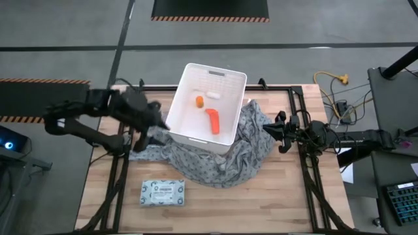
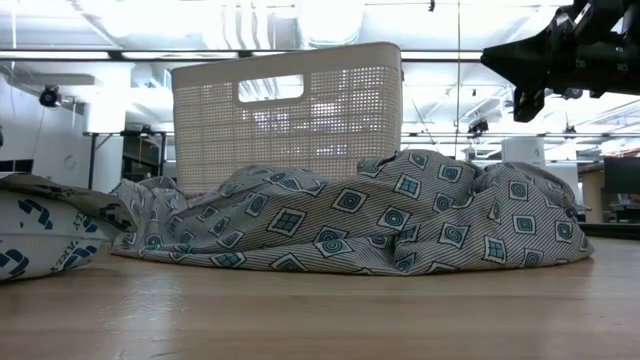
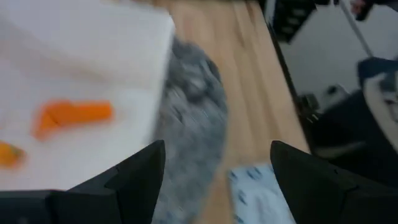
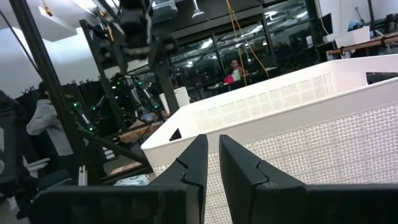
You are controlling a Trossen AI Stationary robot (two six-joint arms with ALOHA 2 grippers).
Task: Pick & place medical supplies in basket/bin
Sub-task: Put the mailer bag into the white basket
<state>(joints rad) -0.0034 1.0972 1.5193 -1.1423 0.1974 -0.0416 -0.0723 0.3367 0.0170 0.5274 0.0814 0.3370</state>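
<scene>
The white slotted basket stands on the grey patterned cloth at the table's middle. On its floor lie the orange tube, the small orange bottle and the tiny white piece. The pale printed packet lies flat on the wood near the table's near-left corner. My left gripper hovers at the basket's left wall, open and empty; its wrist view shows the tube and the packet below. My right gripper waits shut by the cloth's right edge, facing the basket.
The cloth bunches in folds around the basket's foot, thickest on the right and near sides. Bare wood lies along the near edge, to the right of the packet. Cables and a desk stand beyond the table's right edge.
</scene>
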